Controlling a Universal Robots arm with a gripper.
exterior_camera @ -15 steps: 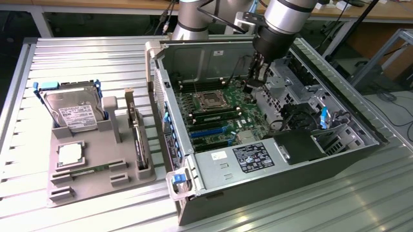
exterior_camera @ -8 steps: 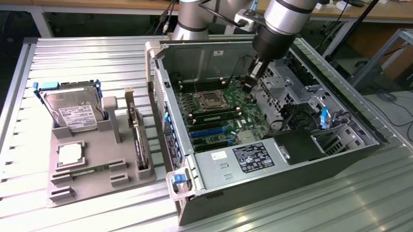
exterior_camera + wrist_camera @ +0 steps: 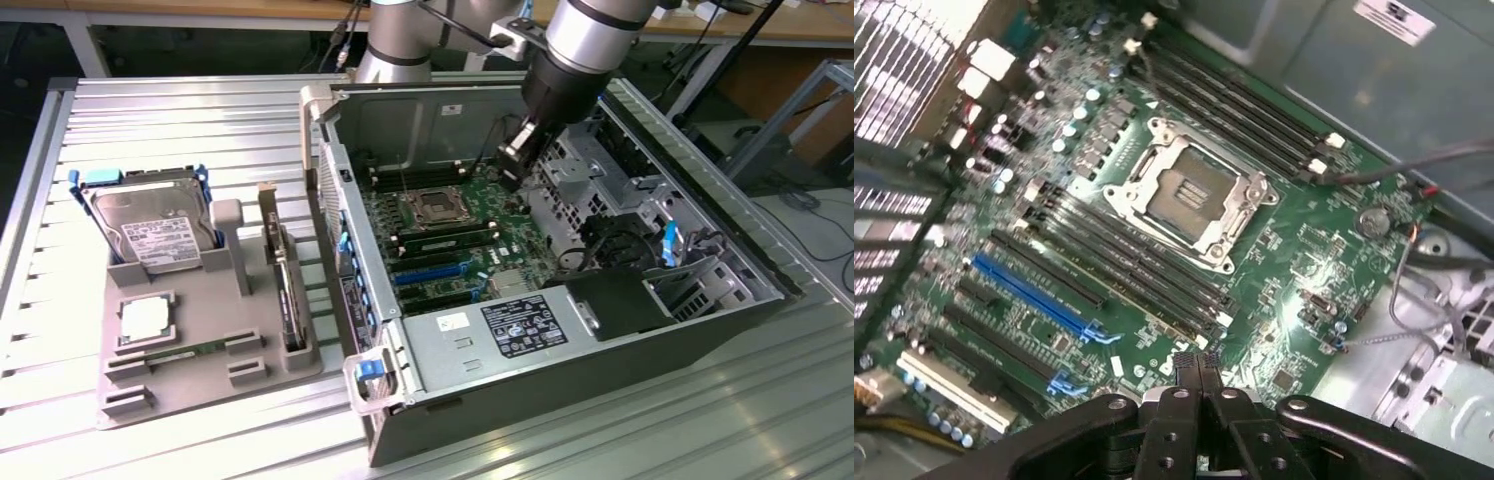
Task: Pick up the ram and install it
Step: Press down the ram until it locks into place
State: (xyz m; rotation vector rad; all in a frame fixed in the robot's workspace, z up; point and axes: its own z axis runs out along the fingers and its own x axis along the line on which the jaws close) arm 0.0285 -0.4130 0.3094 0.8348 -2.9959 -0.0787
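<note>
1. While the gripper [image 3: 515,178] hangs inside the computer case [image 3: 641,350] above the motherboard [image 3: 1294,270], its fingers are pressed together and nothing is pinched between them.
2. The ram [image 3: 180,352] is found standing on edge in the grey tray [image 3: 214,300], on the exterior view's left, well apart from the gripper.
3. The ram is judged light, thin, stiff and fragile. It is best gripped across its long edges, with chips and contacts avoided.

The grey moulded parts tray [image 3: 200,375] lies to the exterior view's left of the open metal computer case [image 3: 694,330]; the green motherboard [image 3: 461,245] sits inside it.
</note>
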